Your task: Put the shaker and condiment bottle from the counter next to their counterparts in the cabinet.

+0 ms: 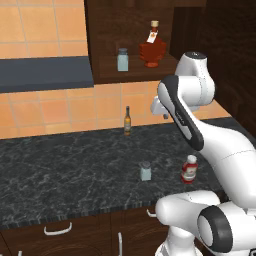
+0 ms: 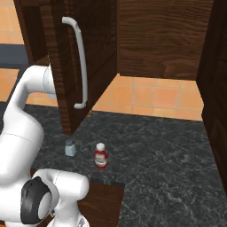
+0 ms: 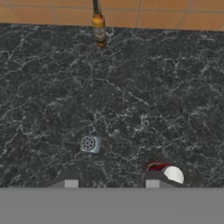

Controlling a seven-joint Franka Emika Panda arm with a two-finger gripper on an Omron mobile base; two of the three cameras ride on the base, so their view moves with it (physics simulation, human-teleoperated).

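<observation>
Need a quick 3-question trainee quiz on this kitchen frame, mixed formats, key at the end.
1. True or false: the shaker and the condiment bottle both stand upright on the counter.
2. What stands beside the twin shaker on the cabinet shelf? A) a wide red flask B) a mug C) a bowl
3. Fill in: the slim brown bottle stands at the back of the counter against the tiled ____.

Key: 1 true; 2 A, the red flask; 3 wall.
</observation>
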